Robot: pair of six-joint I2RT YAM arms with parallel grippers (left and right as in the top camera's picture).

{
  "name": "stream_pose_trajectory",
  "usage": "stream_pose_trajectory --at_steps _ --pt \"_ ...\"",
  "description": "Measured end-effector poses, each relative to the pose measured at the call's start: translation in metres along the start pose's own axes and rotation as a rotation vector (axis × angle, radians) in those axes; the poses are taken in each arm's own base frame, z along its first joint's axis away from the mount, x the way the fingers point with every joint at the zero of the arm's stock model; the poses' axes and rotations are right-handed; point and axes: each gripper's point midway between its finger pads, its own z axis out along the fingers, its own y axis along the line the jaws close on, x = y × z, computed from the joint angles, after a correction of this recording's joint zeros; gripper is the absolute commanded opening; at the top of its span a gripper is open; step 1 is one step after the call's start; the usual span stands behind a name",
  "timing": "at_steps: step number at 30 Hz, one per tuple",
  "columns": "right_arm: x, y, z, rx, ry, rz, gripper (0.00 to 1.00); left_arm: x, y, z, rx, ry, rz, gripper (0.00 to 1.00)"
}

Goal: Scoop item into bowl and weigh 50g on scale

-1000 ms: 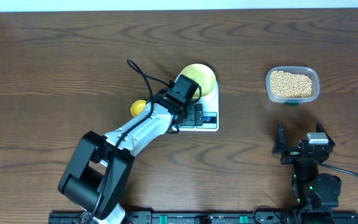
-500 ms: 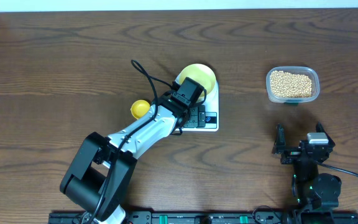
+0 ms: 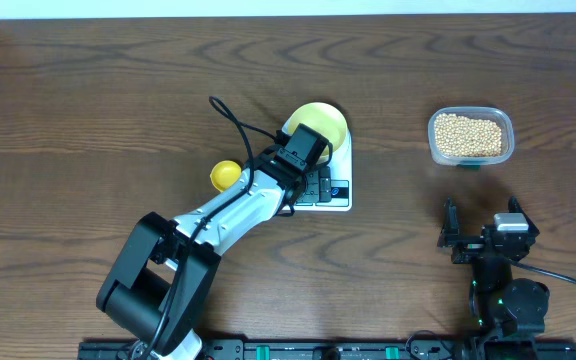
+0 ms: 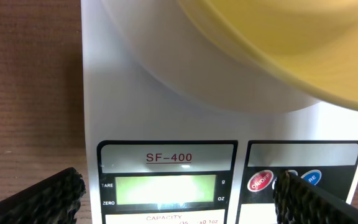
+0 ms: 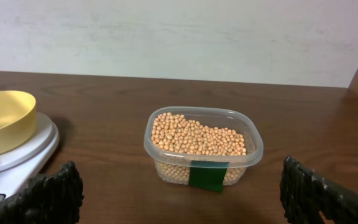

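The white scale (image 3: 340, 170) stands mid-table with the pale yellow-green bowl (image 3: 320, 120) on its platform. My left gripper (image 3: 313, 185) is open and hovers low over the scale's front panel. In the left wrist view its fingers (image 4: 176, 202) flank the LCD display (image 4: 166, 190), which shows no readable digits, and the right finger overlaps the buttons below the bowl (image 4: 278, 43). The beige beans (image 3: 468, 133) fill a clear tub. My right gripper (image 3: 480, 238) is open and empty, facing the beans (image 5: 197, 134) from the near side, its fingers (image 5: 185, 202) apart from the tub.
A bright yellow scoop (image 3: 225, 175) lies on the table left of the scale, partly under my left arm. The clear tub (image 5: 253, 146) has a green tape patch on its front. The right wrist view shows the bowl (image 5: 2, 118) and the scale (image 5: 23, 152) at far left.
My left gripper shifted slightly to the right over the scale's panel, uncovering more of the yellow scoop, then held still. The right arm has not moved.
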Motion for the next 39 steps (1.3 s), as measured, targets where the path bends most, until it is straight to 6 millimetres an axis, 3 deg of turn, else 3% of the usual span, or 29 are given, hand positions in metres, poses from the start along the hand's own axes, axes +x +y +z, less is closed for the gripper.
stream_pose_trajectory --at_steps 10,39 --pt "0.0 0.0 0.0 0.0 0.0 0.0 0.99 0.006 0.003 0.011 -0.018 0.028 0.001 0.99" --pt "0.0 0.0 0.0 0.0 0.0 0.0 0.99 0.007 0.008 0.011 -0.041 0.029 0.003 0.99"
